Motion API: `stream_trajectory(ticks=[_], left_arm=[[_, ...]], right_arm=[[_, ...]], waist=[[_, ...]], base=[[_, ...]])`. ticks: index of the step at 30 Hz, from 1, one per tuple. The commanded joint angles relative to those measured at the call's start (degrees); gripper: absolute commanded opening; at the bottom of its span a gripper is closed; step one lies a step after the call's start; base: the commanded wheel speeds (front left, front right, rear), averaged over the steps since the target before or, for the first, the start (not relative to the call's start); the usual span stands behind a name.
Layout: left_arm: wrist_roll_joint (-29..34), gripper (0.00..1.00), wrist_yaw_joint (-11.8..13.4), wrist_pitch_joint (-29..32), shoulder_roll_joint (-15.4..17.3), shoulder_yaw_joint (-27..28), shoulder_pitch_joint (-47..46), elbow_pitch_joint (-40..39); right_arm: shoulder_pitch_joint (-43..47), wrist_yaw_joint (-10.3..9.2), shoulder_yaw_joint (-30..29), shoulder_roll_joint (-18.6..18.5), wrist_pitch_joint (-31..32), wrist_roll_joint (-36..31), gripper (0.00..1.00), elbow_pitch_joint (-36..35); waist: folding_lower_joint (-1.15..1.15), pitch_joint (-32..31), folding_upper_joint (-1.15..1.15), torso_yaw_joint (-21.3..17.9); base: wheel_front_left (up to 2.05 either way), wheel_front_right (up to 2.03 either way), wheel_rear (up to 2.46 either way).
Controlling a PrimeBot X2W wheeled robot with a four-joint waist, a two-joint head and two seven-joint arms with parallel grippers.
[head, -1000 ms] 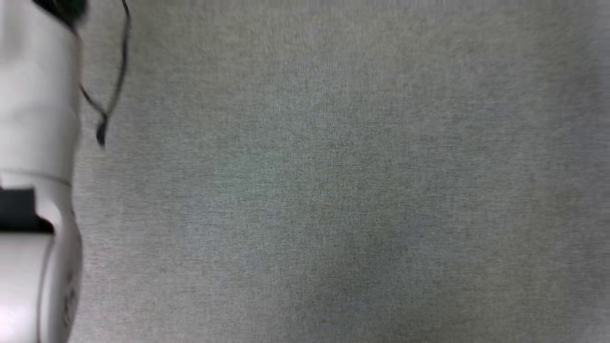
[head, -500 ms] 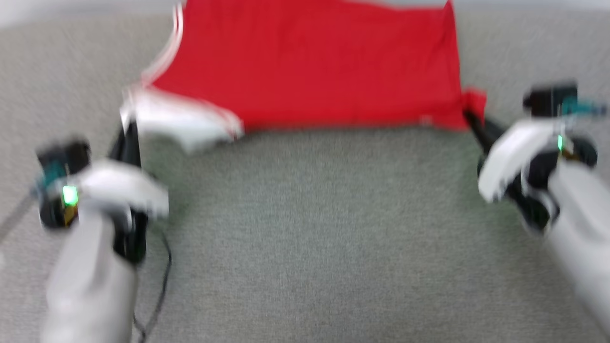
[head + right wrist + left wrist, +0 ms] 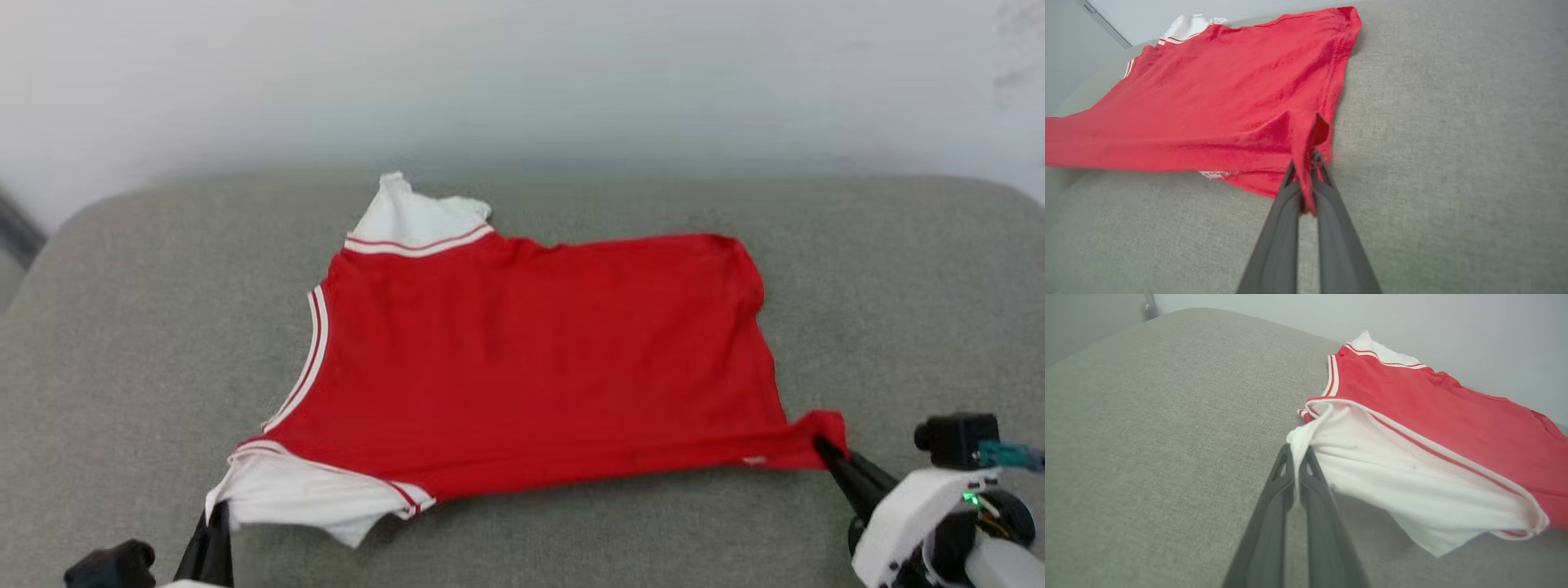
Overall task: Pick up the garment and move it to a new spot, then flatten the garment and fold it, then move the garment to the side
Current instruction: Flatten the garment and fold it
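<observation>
A pale wall (image 3: 522,73) stood behind the grey fabric surface (image 3: 122,327) where the garment (image 3: 531,359) lay spread. I had the left gripper (image 3: 1296,453) low, jaws pinched on a white sleeve, and the right gripper (image 3: 1306,159) low, jaws clamped on a red hem corner.

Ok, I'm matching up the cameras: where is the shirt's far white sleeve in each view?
Head view: the white sleeve is upper centre-left, at the shirt's far corner.
Left wrist view: sleeve upper right of centre.
Right wrist view: sleeve at the top left.
Shared landmark: the grey cushion beneath.
</observation>
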Motion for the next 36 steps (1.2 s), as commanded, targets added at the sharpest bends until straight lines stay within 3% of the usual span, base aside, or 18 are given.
stream_trajectory(ticks=[1, 7, 12, 21, 33, 34, 35, 36], left_arm=[[-0.2, 0.0, 1.1, 0.3, 1.0, 1.2, 1.1, -1.4], [0.1, 0.0, 5.9, 7.3, 1.9, 1.7, 10.9, -16.0], [-0.1, 0.0, 6.6, 12.3, 2.5, -0.2, 8.9, -21.5], [-1.8, 0.0, 4.6, 17.0, 3.1, -2.4, -4.8, -13.0], [-4.2, 0.0, 1.2, 22.7, 3.3, -5.1, -20.1, 1.9], [-4.4, 0.0, 0.9, 23.2, 3.2, -5.4, -20.6, 2.7], [-4.7, 0.0, 0.5, 23.7, 3.1, -5.6, -20.8, 3.5], [-5.0, 0.0, 0.1, 24.2, 2.9, -5.9, -21.0, 4.2]], right_arm=[[1.6, -0.17, -1.2, -1.5, 0.1, -0.3, 0.0, -0.1], [12.4, -0.22, -9.3, -1.6, 3.4, -3.4, 0.0, -8.2], [17.0, -0.15, -16.4, 1.3, 10.9, -8.1, 0.0, -16.4], [10.9, -0.13, -21.6, 7.0, 25.1, -16.4, 0.0, -23.0], [-3.7, -0.12, -15.0, 7.3, 25.7, -17.1, 0.0, -14.3], [-4.4, -0.12, -14.0, 7.1, 25.4, -17.0, 0.16, -13.2], [-5.0, -0.12, -13.2, 7.0, 25.0, -16.9, 0.5, -12.2], [-5.4, -0.12, -12.5, 7.1, 24.5, -16.5, 1.0, -11.2]], waist=[[0.02, -1.2, 0.0, 0.3], [0.02, -2.9, 0.0, 0.8], [0.02, -2.6, 0.0, 0.4], [0.02, 5.1, 0.0, -1.6], [0.02, 14.0, 0.0, -2.5], [0.02, 14.2, 0.0, -2.5], [0.02, 14.2, 0.0, -2.5], [0.02, 14.2, 0.0, -2.5]], base=[[0.0, 0.0, 0.0], [0.0, 0.0, 0.0], [0.0, 0.0, 0.0], [0.0, 0.0, 0.0], [0.0, 0.0, 0.0], [0.0, 0.0, 0.0], [0.0, 0.0, 0.0], [0.0, 0.0, 0.0]])
